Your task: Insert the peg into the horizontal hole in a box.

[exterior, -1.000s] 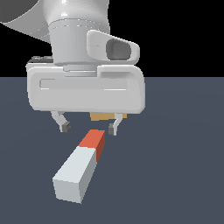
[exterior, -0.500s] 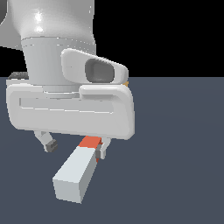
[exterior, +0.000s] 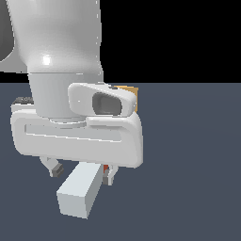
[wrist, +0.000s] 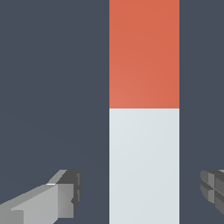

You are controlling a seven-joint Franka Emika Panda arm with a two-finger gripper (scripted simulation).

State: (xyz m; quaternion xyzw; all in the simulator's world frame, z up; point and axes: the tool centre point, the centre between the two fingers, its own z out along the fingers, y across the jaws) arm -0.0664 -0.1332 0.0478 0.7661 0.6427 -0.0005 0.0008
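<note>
The white Panda gripper [exterior: 81,170] has dropped lower over the long grey-white square bar with the orange-red end, the peg [wrist: 144,131], which lies flat on the dark floor. The dark-padded fingers [wrist: 65,194] are spread, straddling the pale part, not touching. The tan box [exterior: 130,95] is mostly hidden behind the hand; probably well apart. Grasp comes next.

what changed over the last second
The tool has come down and toward the camera over the peg, its open fingers now straddling the bar without gripping it, and it hides most of the orange end. The peg lies where it was; the box is unmoved behind.
</note>
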